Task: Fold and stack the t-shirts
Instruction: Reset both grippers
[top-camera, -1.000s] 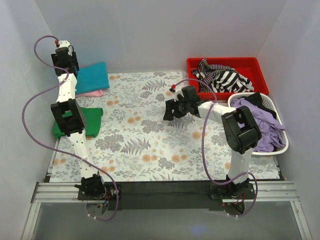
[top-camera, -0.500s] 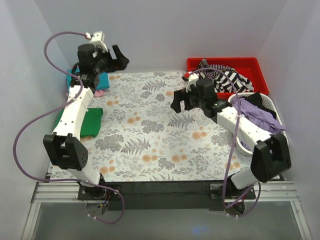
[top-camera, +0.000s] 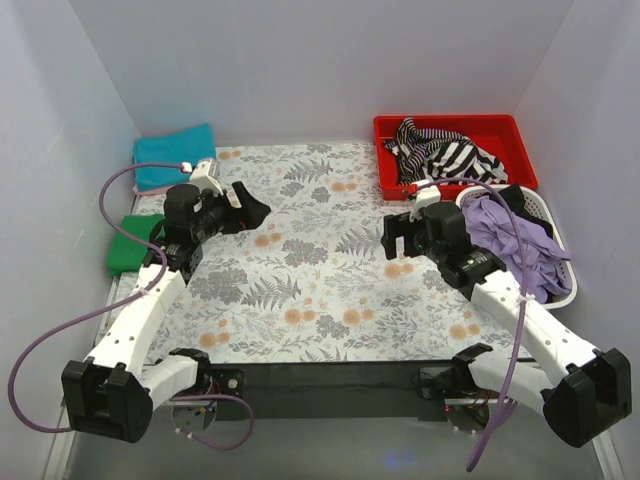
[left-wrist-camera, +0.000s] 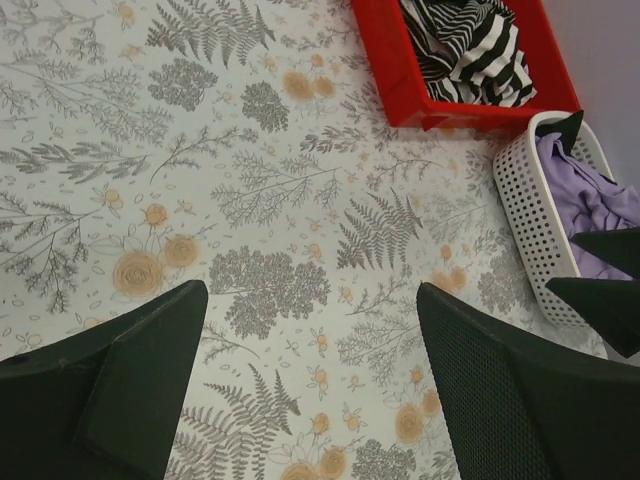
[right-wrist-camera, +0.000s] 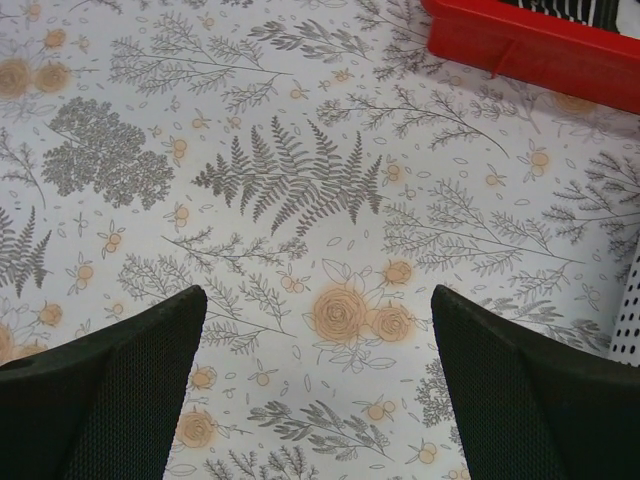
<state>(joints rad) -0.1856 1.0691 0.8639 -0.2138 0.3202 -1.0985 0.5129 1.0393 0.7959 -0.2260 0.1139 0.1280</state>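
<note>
A folded teal t-shirt (top-camera: 170, 158) lies at the back left corner. A folded green t-shirt (top-camera: 132, 244) lies in front of it at the left edge, partly behind my left arm. A strip of pink t-shirt shows under the teal one. My left gripper (top-camera: 252, 211) is open and empty above the floral table cover (top-camera: 300, 290), right of the shirts. My right gripper (top-camera: 394, 236) is open and empty over the cover's right half. The left wrist view (left-wrist-camera: 310, 295) and the right wrist view (right-wrist-camera: 318, 295) show only floral cover between the jaws.
A red bin (top-camera: 520, 135) with striped cloth (top-camera: 445, 155) stands at the back right, also in the left wrist view (left-wrist-camera: 395, 80). A white basket (top-camera: 560, 290) of purple cloth (top-camera: 510, 230) stands in front of it. White walls close in the left, back and right.
My left gripper has come away from the back left stack, down and right over the cover. My right gripper has drawn back to the right, towards the basket.
</note>
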